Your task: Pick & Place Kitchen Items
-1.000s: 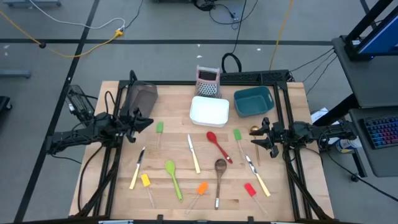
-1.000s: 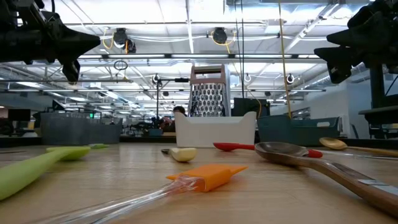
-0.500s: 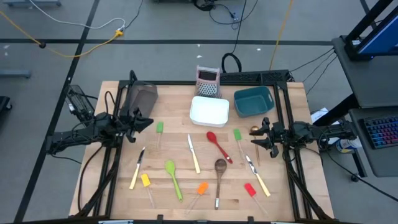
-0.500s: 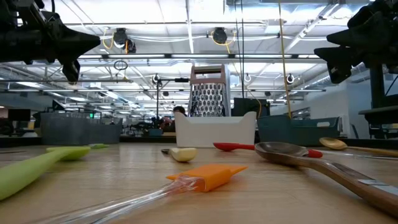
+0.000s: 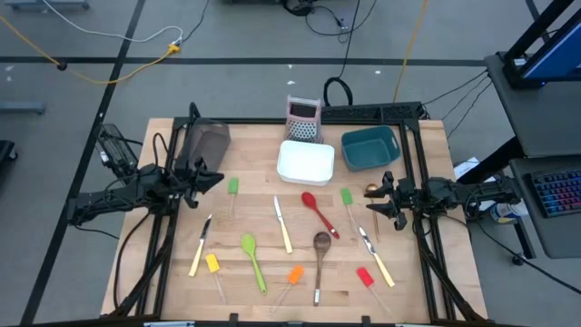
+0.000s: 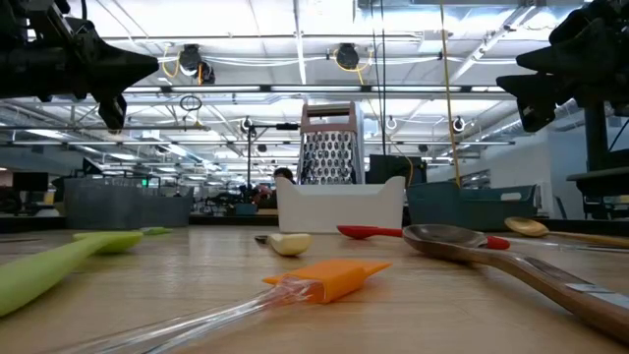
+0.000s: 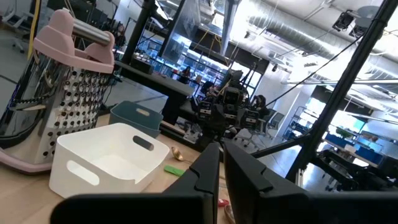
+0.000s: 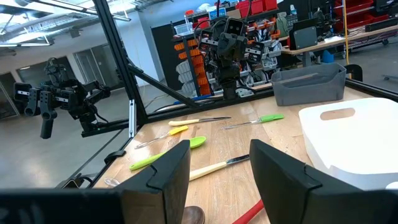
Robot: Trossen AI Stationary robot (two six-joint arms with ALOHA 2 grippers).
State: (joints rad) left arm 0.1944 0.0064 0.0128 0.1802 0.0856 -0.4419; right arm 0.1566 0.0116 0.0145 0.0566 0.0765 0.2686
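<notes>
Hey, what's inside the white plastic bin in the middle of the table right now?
Nothing shows inside the white plastic bin: from above its floor looks bare. The left wrist view shows bare inner walls; the near wall hides part of the floor there. The utensils lie outside on the wooden table.

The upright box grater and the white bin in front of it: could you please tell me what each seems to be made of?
The upright box grater looks like shiny perforated metal, bright and reflective between its rows of holes, with a matte pink handle and base rim, probably plastic. The white bin looks like smooth moulded plastic: opaque, evenly coloured, with rounded corners and cut-out handle slots.
</notes>
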